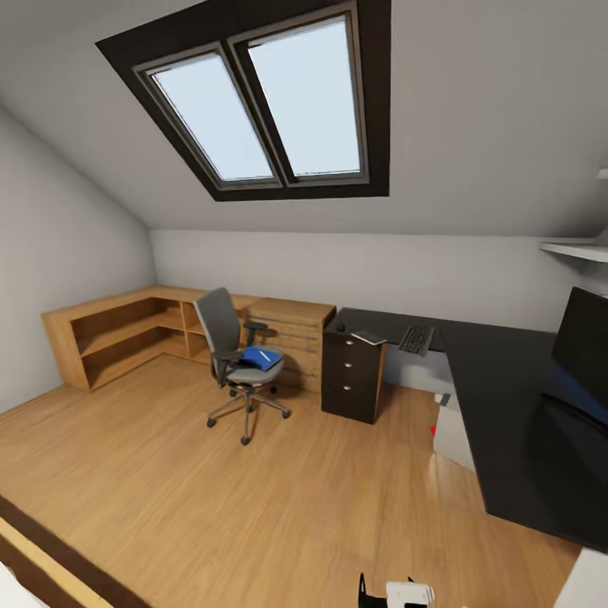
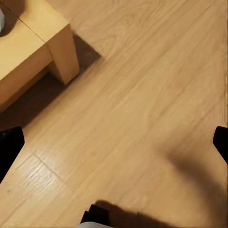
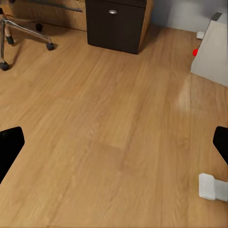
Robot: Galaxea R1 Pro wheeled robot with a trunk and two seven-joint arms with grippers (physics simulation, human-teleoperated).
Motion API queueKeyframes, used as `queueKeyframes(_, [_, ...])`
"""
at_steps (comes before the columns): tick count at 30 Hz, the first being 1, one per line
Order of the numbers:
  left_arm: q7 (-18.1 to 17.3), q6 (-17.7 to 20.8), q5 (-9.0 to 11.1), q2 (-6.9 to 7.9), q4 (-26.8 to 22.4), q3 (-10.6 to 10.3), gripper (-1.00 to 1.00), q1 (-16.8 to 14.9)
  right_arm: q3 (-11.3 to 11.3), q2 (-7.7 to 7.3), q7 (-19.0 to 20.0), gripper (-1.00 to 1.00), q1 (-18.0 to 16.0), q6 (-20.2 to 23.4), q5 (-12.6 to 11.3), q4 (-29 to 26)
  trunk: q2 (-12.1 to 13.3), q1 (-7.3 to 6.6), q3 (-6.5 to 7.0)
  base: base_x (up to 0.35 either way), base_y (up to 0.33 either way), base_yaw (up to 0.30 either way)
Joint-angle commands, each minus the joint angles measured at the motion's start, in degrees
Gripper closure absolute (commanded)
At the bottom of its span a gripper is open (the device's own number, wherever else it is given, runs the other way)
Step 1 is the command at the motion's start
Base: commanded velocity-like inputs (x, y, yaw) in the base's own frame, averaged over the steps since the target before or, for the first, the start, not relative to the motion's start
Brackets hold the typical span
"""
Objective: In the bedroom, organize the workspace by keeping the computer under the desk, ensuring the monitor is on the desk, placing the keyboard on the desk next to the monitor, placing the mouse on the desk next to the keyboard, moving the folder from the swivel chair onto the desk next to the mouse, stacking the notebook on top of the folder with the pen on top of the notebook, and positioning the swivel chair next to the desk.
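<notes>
Blue, the flat rectangular folder [image 1: 259, 358] is seen lying on the grey padded swivel chair [image 1: 230, 348], left of the black-topped desk [image 1: 507, 397]. Left gripper [image 2: 114, 142] and right gripper [image 3: 114, 142] fingers are spread wide above light wood floor [image 3: 109, 142].

The floor [image 1: 211, 498] is laid in smooth light wood; the tabletop [image 1: 507, 397] is finished matt black; the swivel chair [image 1: 241, 359] is padded grey on chrome.

The left gripper [image 2: 114, 142] hangs over bare floor, its two dark fingertips [image 2: 9, 145] spread wide apart with nothing between them. The right gripper [image 3: 114, 145] points forward and down, fingertips [image 3: 10, 142] likewise parted wide and empty.
</notes>
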Motion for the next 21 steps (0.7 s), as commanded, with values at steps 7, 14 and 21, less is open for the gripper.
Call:
queueKeyframes(7, [0.24, -0.23, 0.57, 0.08, -0.1, -0.48, -1.0, 0.02, 0.43, -0.04, -0.17, -1.0, -0.07, -0.15, -0.32, 0.05, -0.04, 0.04, 0.09, 0.33, 0.002, -0.282])
queueKeyframes(14, [0.24, -0.26, 0.57, 0.08, -0.1, -0.48, -1.0, 0.02, 0.45, -0.03, -0.15, -1.0, -0.06, -0.15, -0.32, 0.05, -0.04, 0.04, 0.2, 0.331, 0.047, -0.285])
queueKeyframes(21, [0.24, -0.27, 0.57, 0.08, -0.1, -0.47, -1.0, 0.02, 0.43, 0.07, -0.14, -1.0, -0.08, -0.08, -0.72, 0.01, -0.04, 0.04, 0.03, 0.331, 0.097, -0.259])
